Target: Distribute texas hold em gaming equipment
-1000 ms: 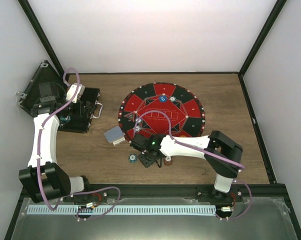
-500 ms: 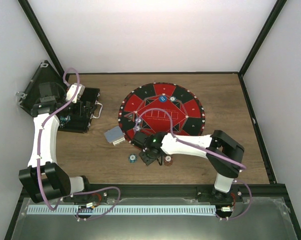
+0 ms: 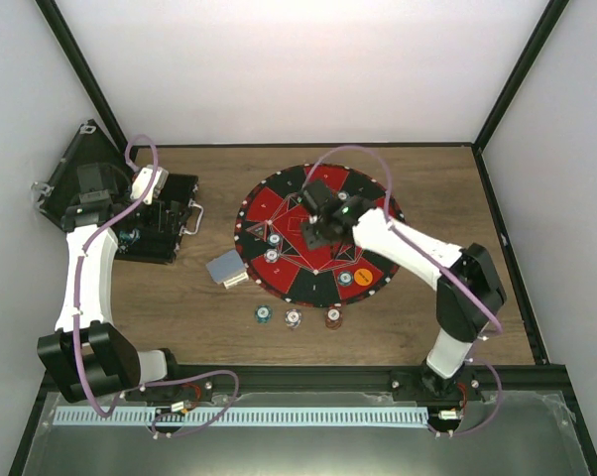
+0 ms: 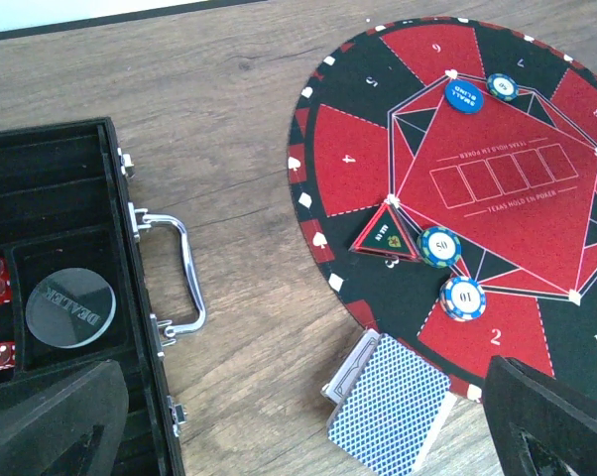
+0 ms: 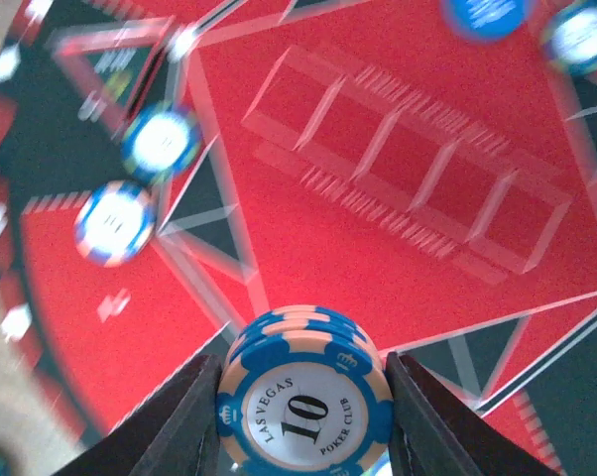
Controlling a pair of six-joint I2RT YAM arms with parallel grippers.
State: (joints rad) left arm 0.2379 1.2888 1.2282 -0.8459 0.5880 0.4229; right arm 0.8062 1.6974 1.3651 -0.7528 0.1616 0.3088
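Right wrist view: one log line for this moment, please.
right claw: shut on chip stack | over mat | left claw: open, empty, by case

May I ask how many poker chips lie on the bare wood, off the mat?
3, in a row on the table just nearer than the mat: a teal chip at left, a pale chip in the middle, a brown chip at right. None looks hidden.

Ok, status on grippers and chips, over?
Right gripper shut on chip stack, above the mat. Left gripper open, empty, over the case. Nothing blocking.
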